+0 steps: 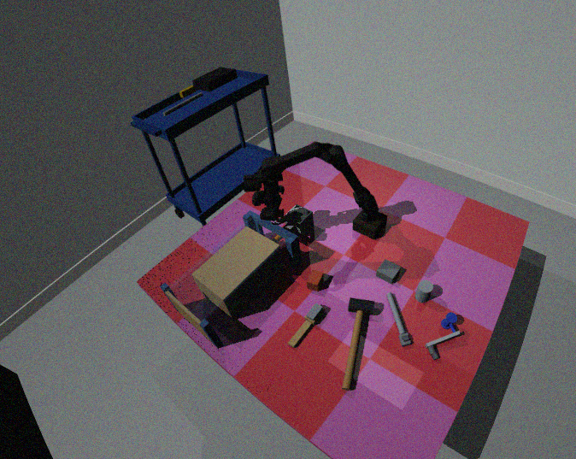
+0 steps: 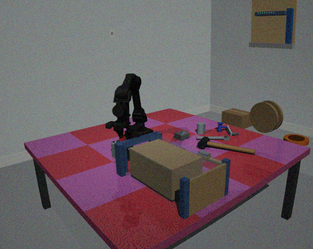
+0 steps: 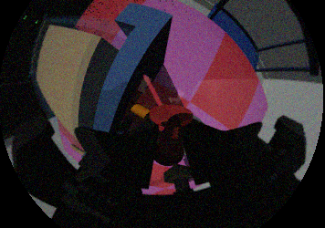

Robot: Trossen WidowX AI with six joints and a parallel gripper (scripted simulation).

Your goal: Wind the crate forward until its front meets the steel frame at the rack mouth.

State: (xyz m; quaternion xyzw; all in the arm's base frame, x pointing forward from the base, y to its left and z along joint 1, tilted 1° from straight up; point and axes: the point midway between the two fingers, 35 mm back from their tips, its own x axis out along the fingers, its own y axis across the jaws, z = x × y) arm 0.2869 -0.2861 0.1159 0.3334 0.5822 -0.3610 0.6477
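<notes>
The tan crate [image 1: 237,269] [image 2: 162,162] [image 3: 59,71] sits flat in the cubby, its front close behind the blue steel frame [image 1: 276,227] [image 2: 120,151] [image 3: 133,60]. I cannot tell whether they touch. The dark winch [image 1: 301,220] stands just beyond the frame. My gripper [image 1: 270,215] [image 2: 120,133] [image 3: 167,115] hangs over the winch side of the frame and is shut on the red knob [image 3: 171,116] of the winch handle. The handle's lower end and the winch hole are hidden by my fingers.
A long hammer [image 1: 357,341], a small scraper or brush, a grey bar [image 1: 398,318], a grey cylinder [image 1: 423,290], a grey block [image 1: 389,270], an orange block [image 1: 318,279] and a grey crank with a blue knob [image 1: 443,336] lie on the bench. A blue cart [image 1: 206,121] stands behind.
</notes>
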